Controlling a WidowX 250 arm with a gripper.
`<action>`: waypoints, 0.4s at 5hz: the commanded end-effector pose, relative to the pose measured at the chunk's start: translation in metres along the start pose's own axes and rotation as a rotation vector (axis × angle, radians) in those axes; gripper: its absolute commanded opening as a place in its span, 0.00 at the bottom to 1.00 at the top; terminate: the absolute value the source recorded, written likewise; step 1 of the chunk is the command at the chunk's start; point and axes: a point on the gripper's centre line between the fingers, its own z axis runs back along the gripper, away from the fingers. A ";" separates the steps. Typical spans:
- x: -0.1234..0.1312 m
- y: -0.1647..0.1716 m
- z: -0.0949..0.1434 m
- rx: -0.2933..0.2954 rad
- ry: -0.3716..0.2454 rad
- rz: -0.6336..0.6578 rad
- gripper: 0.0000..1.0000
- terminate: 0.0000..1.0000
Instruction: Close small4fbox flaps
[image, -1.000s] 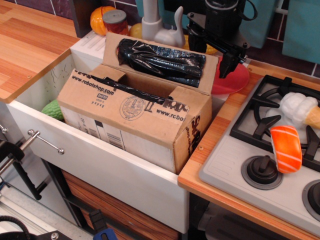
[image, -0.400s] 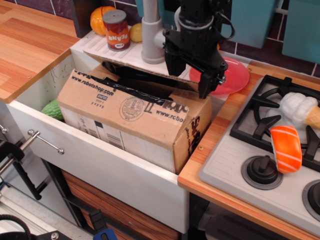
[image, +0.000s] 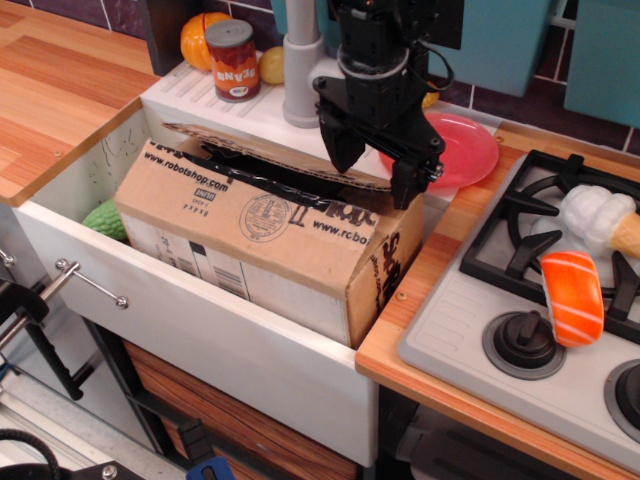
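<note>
Brown cardboard flap (image: 260, 160) is partly lowered over the small4fbox (image: 270, 235) because my end effector (image: 375, 170), prongs apart, presses it.

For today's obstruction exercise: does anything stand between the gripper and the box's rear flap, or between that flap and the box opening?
Nothing visible does. The gripper, fingers spread, sits right over the rear flap, which is still raised at a slant over the small4fbox opening. The box's interior is hidden.

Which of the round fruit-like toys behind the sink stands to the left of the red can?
The orange pumpkin-like toy stands left of the red can. The smaller yellow one lies on the can's right, beside the white faucet.
</note>
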 end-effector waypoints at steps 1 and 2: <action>0.019 0.005 -0.015 -0.080 -0.055 0.102 1.00 0.00; 0.023 0.002 -0.031 -0.130 -0.082 0.147 1.00 0.00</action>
